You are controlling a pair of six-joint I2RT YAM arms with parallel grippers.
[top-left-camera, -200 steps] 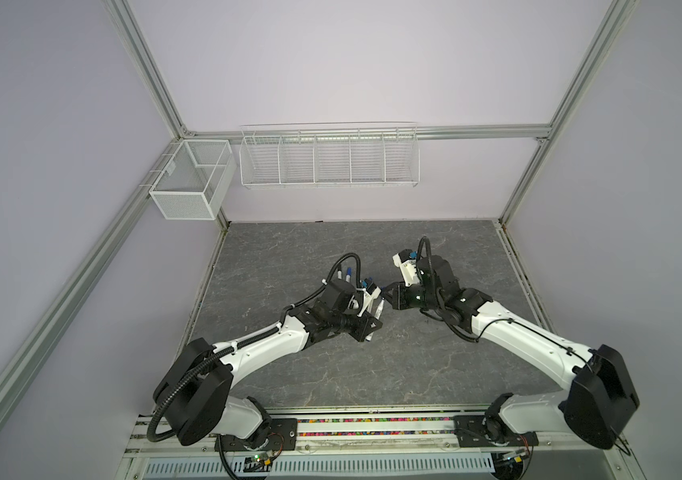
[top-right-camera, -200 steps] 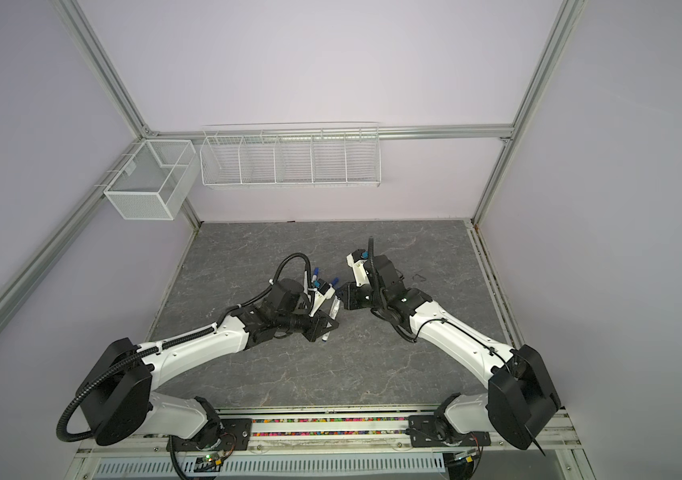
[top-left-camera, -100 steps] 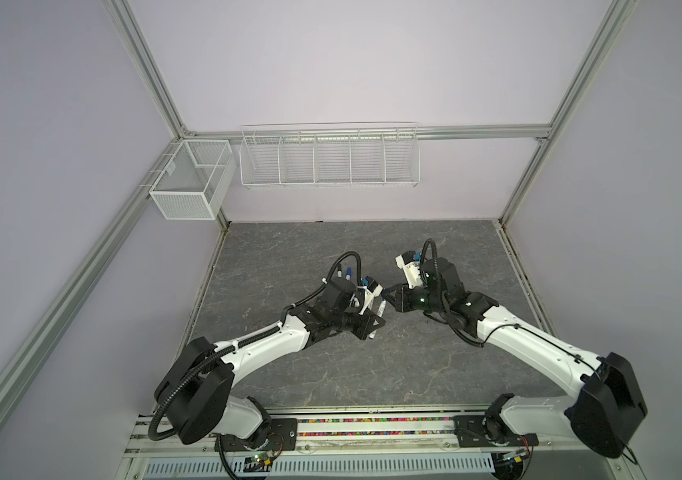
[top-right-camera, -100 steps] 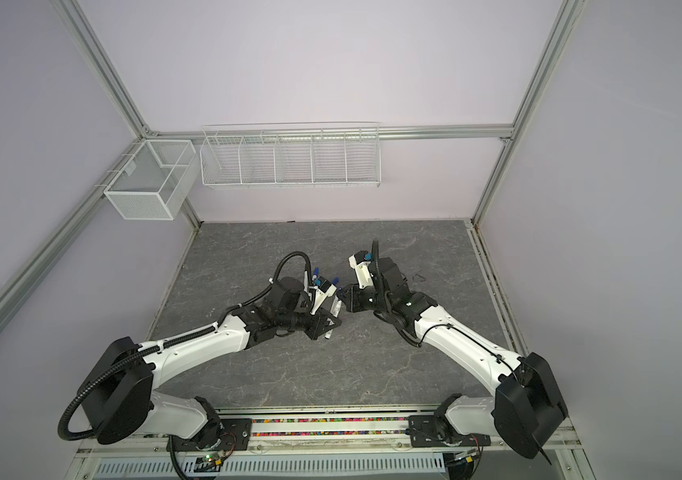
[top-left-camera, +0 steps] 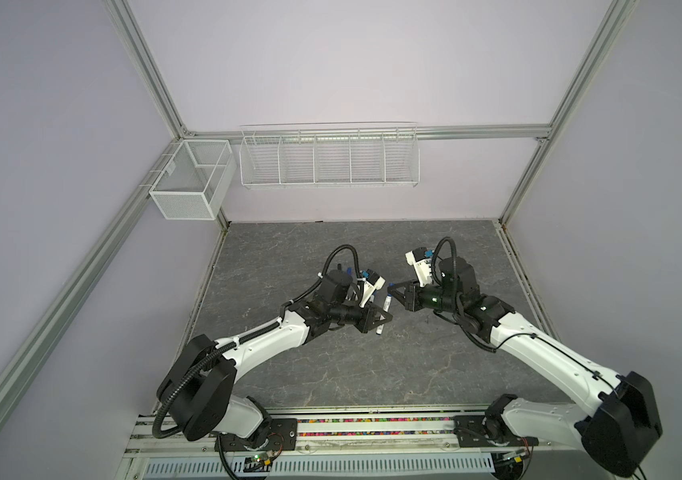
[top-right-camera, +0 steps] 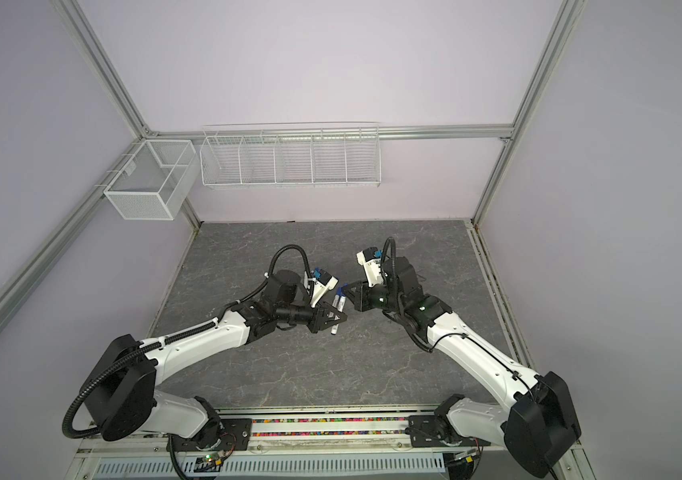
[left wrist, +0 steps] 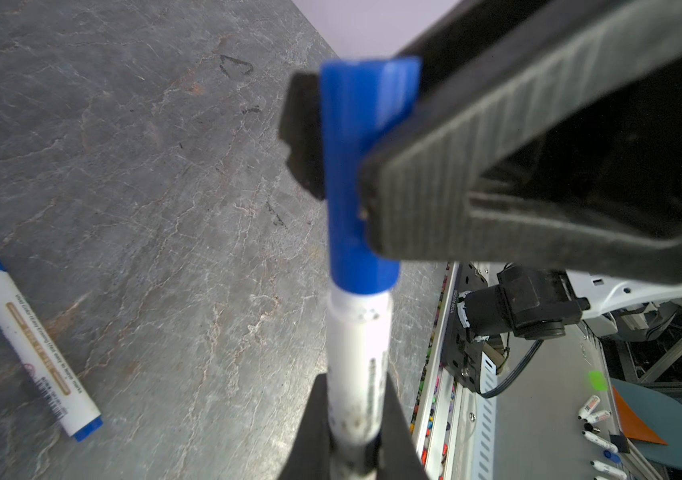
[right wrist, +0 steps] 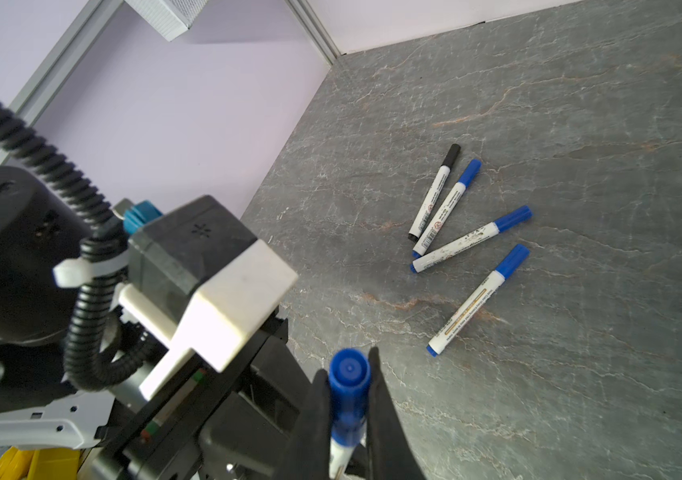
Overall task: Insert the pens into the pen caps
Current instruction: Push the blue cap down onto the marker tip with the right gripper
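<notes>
i see left gripper clamped on white barrel of pen. right gripper clamped on cap, blue. cap sits over pen tip, rim against barrel; cannot tell if fully seated. pen held tilted between both grippers, mid table, grippers nose to nose in both top views. four other pens lie on table behind left arm, all capped: black pen and blue pen side by side, third pen just beside, fourth pen near, apart.
</notes>
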